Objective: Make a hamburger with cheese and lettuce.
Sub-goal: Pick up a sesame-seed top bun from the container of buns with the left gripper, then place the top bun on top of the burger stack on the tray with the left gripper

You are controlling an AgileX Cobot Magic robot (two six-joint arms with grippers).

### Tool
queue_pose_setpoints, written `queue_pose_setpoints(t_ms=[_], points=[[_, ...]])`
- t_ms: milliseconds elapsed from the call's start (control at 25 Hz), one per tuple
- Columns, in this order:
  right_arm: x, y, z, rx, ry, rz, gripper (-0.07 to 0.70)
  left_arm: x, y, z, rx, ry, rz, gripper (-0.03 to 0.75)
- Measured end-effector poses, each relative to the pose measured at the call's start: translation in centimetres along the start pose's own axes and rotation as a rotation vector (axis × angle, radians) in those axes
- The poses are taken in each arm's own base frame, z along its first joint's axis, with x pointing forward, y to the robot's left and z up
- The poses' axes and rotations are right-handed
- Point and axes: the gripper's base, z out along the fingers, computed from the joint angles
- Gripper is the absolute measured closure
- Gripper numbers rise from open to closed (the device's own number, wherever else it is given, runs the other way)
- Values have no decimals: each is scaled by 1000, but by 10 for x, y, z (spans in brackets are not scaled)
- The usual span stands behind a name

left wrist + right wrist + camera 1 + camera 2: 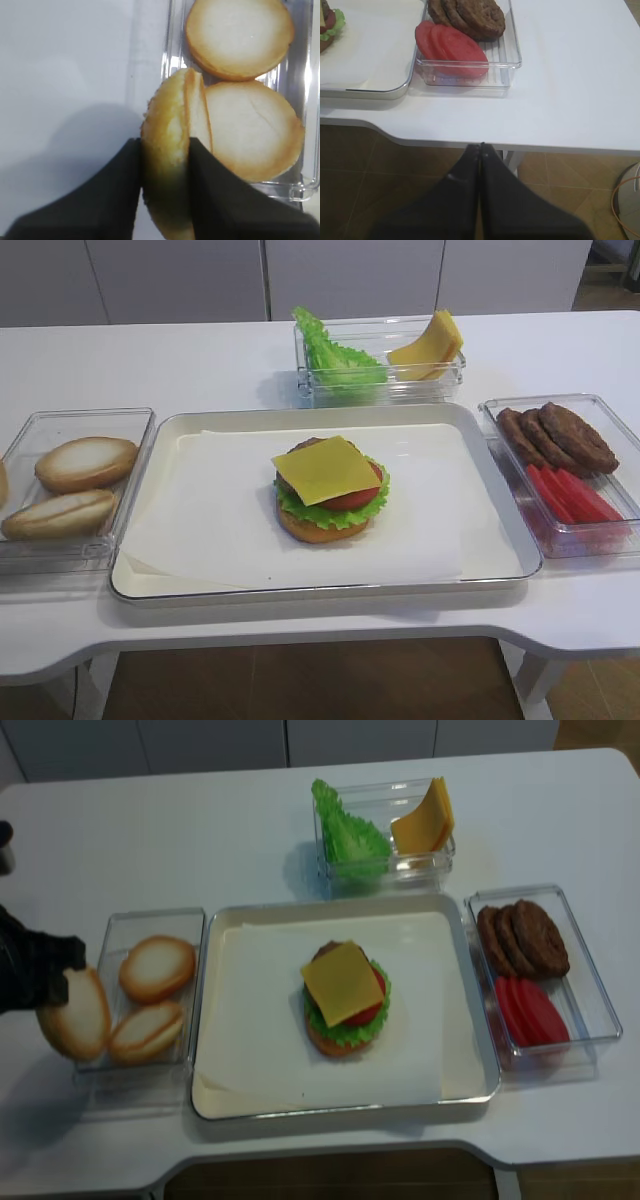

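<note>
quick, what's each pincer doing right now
Left pincer: closed on a bun half, held on edge beside the bun container.
Right pincer: closed, holding nothing, off the table's front edge.

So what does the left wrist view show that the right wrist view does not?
Only the left wrist view: the left end effector shut on a bun half held on edge, beside two more bun halves lying in a clear container.
Only the right wrist view: the right end effector shut and empty, off the table edge; tomato slices and patties in a clear tray; a corner of the white tray with the hamburger at its edge.
Both: the white table.
</note>
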Motion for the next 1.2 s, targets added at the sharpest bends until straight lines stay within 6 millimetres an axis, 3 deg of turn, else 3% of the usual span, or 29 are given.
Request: queue_pose_setpoints(t_ms=[400, 1000, 1200], points=[[0, 0, 0, 0, 0, 0, 701, -5, -17, -17, -52, -29, 170, 510], [0, 0, 0, 0, 0, -5, 701, 1, -68, -24, -32, -162, 478, 511], [0, 0, 0, 0, 0, -5, 701, 2, -88, -15, -27, -175, 574, 511]])
